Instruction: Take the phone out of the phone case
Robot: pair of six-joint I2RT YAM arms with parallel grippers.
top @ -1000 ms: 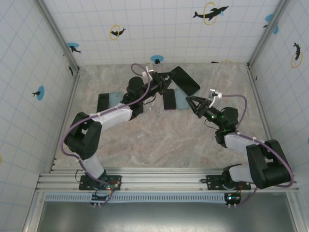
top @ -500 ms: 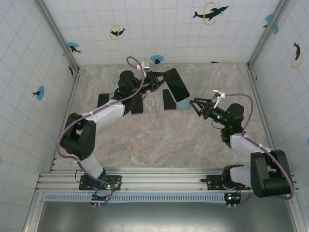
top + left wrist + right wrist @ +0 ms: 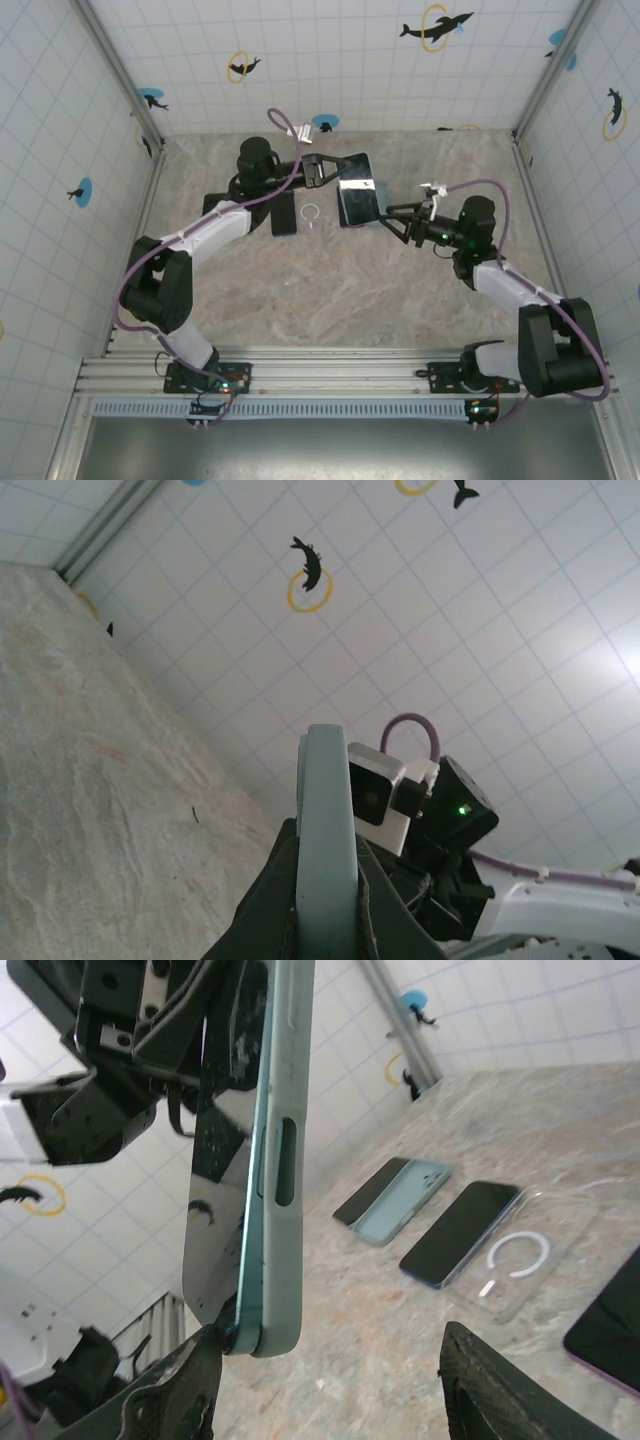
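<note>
"Teal-cased phone [image 3: 356, 178] from above?"
"Held over the marble table [image 3: 300, 290], twelve o'clock; left gripper [image 3: 338, 172] clamped on it, right gripper [image 3: 388, 216] spread at its four o'clock."
"Left wrist?"
"Left fingers [image 3: 262, 905] pinch the case [image 3: 325, 830] edge-on."
"Right wrist?"
"Right fingers [image 3: 150, 1400] apart; phone upright, lower corner beside the seven o'clock one."

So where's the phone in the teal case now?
In the top view, the teal-cased phone is held aloft at centre back by the left gripper, with the open right gripper just right of it.
</note>
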